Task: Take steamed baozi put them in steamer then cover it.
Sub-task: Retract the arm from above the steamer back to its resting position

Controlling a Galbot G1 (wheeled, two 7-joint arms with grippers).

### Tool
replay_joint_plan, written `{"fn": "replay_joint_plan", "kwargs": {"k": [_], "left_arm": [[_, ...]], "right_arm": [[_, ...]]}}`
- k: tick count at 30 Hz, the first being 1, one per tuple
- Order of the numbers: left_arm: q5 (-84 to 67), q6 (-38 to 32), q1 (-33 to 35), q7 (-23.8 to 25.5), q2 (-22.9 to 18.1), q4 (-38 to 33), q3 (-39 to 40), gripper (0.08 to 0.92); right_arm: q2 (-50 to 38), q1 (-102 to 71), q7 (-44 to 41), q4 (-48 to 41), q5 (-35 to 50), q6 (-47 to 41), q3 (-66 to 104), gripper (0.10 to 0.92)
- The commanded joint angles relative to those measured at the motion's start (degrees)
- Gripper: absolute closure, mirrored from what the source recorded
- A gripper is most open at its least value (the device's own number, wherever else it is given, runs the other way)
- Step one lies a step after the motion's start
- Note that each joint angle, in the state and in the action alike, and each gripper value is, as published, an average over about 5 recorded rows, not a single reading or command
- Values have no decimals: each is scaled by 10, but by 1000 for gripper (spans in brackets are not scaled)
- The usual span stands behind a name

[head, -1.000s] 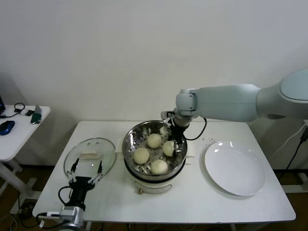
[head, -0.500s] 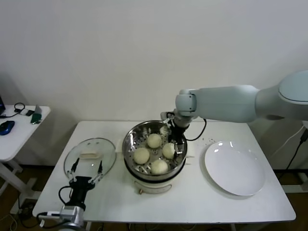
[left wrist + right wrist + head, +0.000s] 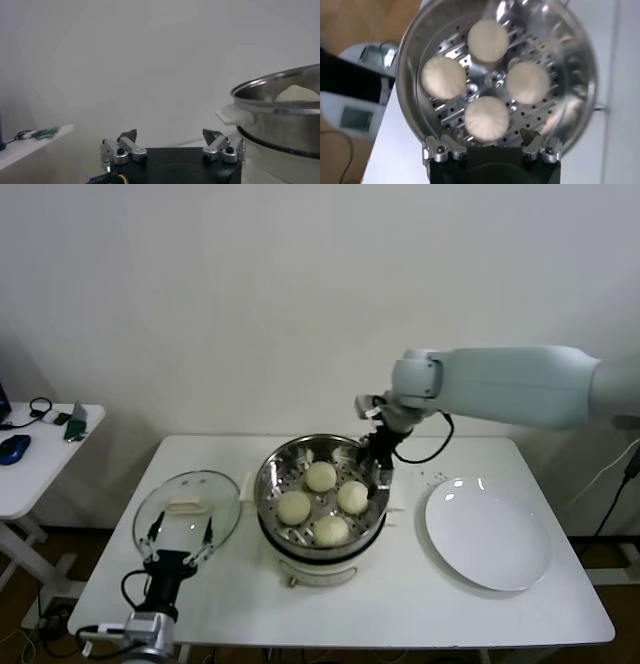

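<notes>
The loading step appears finished: all four buns (image 3: 323, 502) are seen lying on the perforated tray inside the steamer (image 3: 322, 496), spaced in a ring around the tray's centre and not touching one another. The buns are pleated, cream-white and domed, with no visible dents. What remains, by judgement, is the covering.

The right gripper (image 3: 379, 473) is held above the steamer's rim on the side towards the white plate (image 3: 488, 532), with its fingers spread apart and nothing between them; in the right wrist view the gripper (image 3: 492, 146) looks straight down into the pot with both fingertips clear of the buns.

The glass lid (image 3: 188, 511) lies flat on the table (image 3: 400, 599) beside the steamer, on the side away from the plate, its cream handle facing up. The left gripper (image 3: 180, 534) is poised well above the table, fingers open and empty. The next move would call for the lid's handle to be gripped, and for the lid to be lifted level and centred over the steamer's rim.
</notes>
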Motion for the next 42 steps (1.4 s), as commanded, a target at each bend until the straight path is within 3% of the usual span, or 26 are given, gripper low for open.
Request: {"fn": "replay_joint_plan", "kwargs": {"k": [1, 7, 11, 19, 24, 30, 42], "left_arm": [[4, -1, 0, -1, 0, 2, -1, 177], [17, -3, -2, -5, 0, 1, -4, 177], [36, -5, -3, -4, -1, -1, -8, 177], [154, 0, 3, -12, -10, -2, -12, 177], [272, 17, 11, -37, -15, -10, -18, 177], [424, 63, 28, -53, -13, -29, -15, 177], [673, 171, -8, 12, 45, 5, 4, 177]], "right_arm": [[-159, 18, 80, 61, 45, 78, 61, 203], [-302, -59, 259, 151, 12, 177, 135, 203], [-381, -208, 376, 181, -38, 229, 263, 203], [-441, -593, 469, 190, -100, 269, 643, 203], [-417, -779, 490, 186, -114, 275, 845, 203], [-300, -1017, 472, 181, -156, 254, 1135, 203], [-159, -1182, 453, 182, -173, 244, 1315, 203]]}}
